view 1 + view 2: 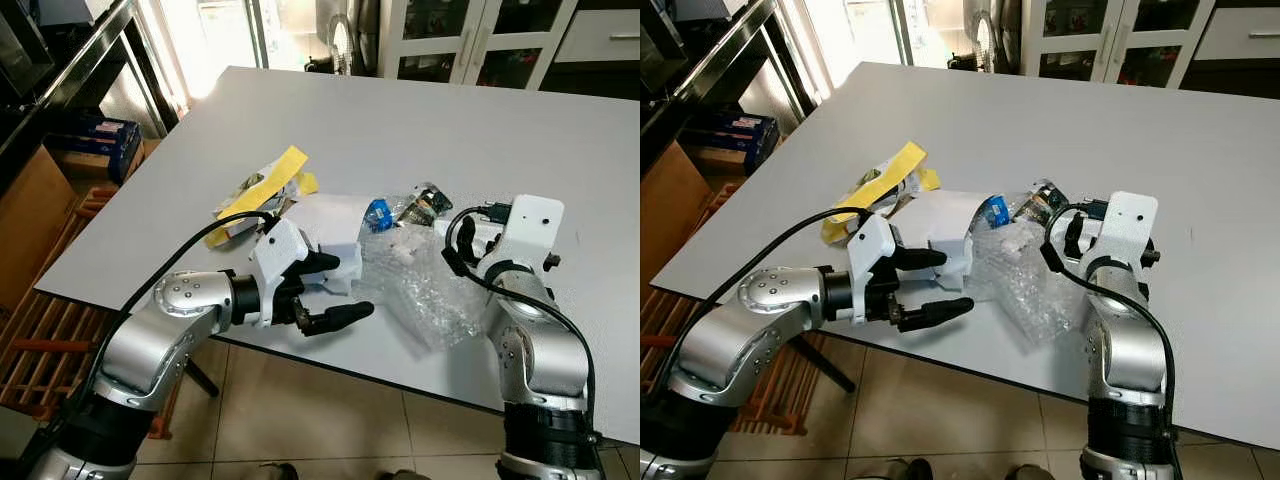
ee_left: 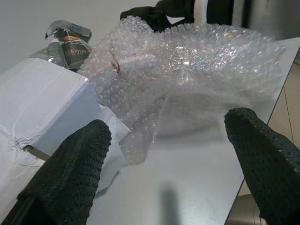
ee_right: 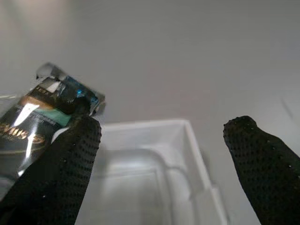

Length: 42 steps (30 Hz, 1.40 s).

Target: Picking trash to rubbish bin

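We see a large grey desk [image 1: 420,130] carrying a cluster of trash near its front edge, with tiled floor [image 1: 300,410] below and dark glass-fronted cabinets [image 1: 480,40] behind.

The largest piece of trash is a crumpled sheet of clear bubble wrap [image 1: 425,285], lying at the front edge between the two arms. Just to its left sits a white cardboard box [image 1: 335,245], touching the wrap. Further left, a yellow paper strip [image 1: 262,190] lies across a small heap of torn packaging. Behind the bubble wrap we note a small blue wrapper [image 1: 377,214] and, beside it, a dark foil snack packet [image 1: 425,203].

The left gripper [image 1: 330,290] reaches in from the left above the desk, its fingers [image 1: 340,316] spread wide and holding nothing; one finger is in front of the white box, the other hangs near the desk edge. In the left wrist view the bubble wrap [image 2: 187,70] lies ahead between the open fingers [image 2: 70,173], with the box [image 2: 42,103] to one side.

The right gripper [image 3: 161,164] stands over the rear of the trash, near the foil packet. In the right wrist view its fingers [image 3: 262,164] are wide apart and empty, above a clear plastic tray [image 3: 154,164], with the foil packet [image 3: 42,117] lying beyond one finger.
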### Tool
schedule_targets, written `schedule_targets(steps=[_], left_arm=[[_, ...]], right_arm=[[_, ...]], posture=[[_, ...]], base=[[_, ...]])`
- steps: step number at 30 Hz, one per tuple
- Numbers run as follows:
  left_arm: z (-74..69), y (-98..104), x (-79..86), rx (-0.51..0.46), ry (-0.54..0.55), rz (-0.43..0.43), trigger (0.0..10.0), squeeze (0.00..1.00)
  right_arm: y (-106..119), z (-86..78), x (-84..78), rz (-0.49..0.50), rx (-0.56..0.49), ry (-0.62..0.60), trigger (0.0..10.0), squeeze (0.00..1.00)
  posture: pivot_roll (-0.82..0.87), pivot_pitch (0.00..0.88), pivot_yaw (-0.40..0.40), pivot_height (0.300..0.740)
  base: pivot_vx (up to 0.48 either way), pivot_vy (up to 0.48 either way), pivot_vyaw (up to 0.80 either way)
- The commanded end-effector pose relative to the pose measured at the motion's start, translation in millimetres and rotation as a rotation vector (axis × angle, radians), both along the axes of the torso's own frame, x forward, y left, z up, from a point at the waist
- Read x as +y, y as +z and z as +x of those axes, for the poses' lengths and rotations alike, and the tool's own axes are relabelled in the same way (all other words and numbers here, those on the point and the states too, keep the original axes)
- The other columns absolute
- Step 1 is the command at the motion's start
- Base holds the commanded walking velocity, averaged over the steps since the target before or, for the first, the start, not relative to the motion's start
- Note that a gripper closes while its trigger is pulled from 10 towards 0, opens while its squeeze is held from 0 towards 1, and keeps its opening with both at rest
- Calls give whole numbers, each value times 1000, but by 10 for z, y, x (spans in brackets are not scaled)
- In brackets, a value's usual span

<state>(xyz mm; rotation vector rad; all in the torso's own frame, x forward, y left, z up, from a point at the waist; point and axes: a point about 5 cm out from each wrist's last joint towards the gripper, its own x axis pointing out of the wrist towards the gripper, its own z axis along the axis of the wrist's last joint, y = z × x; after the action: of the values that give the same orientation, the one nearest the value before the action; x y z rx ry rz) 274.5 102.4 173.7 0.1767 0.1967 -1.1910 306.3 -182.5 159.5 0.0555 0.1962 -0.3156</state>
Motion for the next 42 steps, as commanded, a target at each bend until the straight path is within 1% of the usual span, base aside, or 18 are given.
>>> schedule_targets(steps=[1, 2, 6, 8, 12, 13, 15, 17, 20, 22, 23, 24, 26, 29, 30, 31, 32, 42], left_arm=[[1, 10, -3, -7, -15, 3, 10000, 0], [1, 10, -3, -7, -15, 3, 10000, 0], [12, 10, -4, -7, -15, 2, 10000, 0], [11, 8, -11, -7, -17, 1, 10000, 0], [11, 9, -16, -7, -19, 0, 10000, 0], [19, 5, -24, -7, -20, -1, 10000, 0], [22, 3, -27, -7, -21, -1, 10000, 0], [24, 1, -38, -7, -23, -3, 10000, 0], [31, 3, -51, -9, -25, -8, 10000, 0], [31, 3, -51, -9, -25, -8, 10000, 0], [32, 2, -51, -9, -25, -8, 10000, 0], [29, -6, -45, -8, -23, -6, 10000, 0], [29, -6, -45, -8, -23, -6, 10000, 0], [25, -9, -45, -7, -22, -6, 10000, 0], [24, -7, -46, -8, -23, -6, 10000, 0], [24, -5, -48, -8, -23, -7, 10000, 0], [24, -2, -46, -9, -23, -6, 10000, 0], [23, 1, -39, -13, -19, -4, 10000, 0]], right_arm=[[0, -67, 8, 44, 38, -10, 10000, 0], [0, -67, 8, 44, 38, -10, 10000, 0], [-1, -166, 62, 84, 77, -4, 10000, 0], [10, -216, 83, 81, 95, -11, 10000, 0], [25, -259, 104, 81, 106, -17, 10000, 0], [-9, -308, 96, 68, 132, -30, 10000, 0], [-28, -321, 91, 64, 144, -33, 10000, 0], [-107, -340, 58, 68, 174, -46, 10000, 0], [-277, -348, -56, 64, 223, -93, 10000, 0], [-277, -348, -56, 64, 223, -93, 10000, 0], [-306, -356, -75, 70, 235, -103, 10000, 0], [-393, -363, -108, 82, 263, -110, 10000, 0], [-393, -363, -108, 82, 263, -110, 10000, 0], [-484, -359, -115, 107, 289, -104, 10000, 0], [-546, -343, -106, 130, 300, -89, 10000, 0], [-602, -328, -97, 147, 312, -75, 4627, 0], [-642, -311, -87, 163, 315, -64, 0, 0], [-735, -276, -53, 193, 316, -48, 0, 0]], posture=[[-11, 110, 61, 740], [-11, 110, 61, 740], [-16, 111, 64, 740], [-18, 111, 65, 740], [-19, 110, 66, 740], [-30, 107, 66, 740], [-30, 107, 66, 740], [-33, 105, 67, 740], [-32, 105, 67, 740], [-32, 105, 67, 740], [-32, 105, 67, 740], [-29, 106, 68, 740], [-29, 106, 68, 740], [-27, 107, 71, 740], [-24, 109, 74, 740], [-24, 109, 74, 740], [-22, 112, 76, 740], [-15, 114, 77, 740]], base=[[0, 0, 0], [0, 0, 0], [0, 0, 0], [0, 0, 0], [0, 0, 0], [0, 0, 0], [0, 0, 0], [0, 0, 0], [0, 0, 0], [0, 0, 0], [0, 0, 0], [0, 0, 0], [0, 0, 0], [0, 0, 0], [0, 0, 0], [0, 0, 0], [0, 0, 0], [0, 0, 0]])
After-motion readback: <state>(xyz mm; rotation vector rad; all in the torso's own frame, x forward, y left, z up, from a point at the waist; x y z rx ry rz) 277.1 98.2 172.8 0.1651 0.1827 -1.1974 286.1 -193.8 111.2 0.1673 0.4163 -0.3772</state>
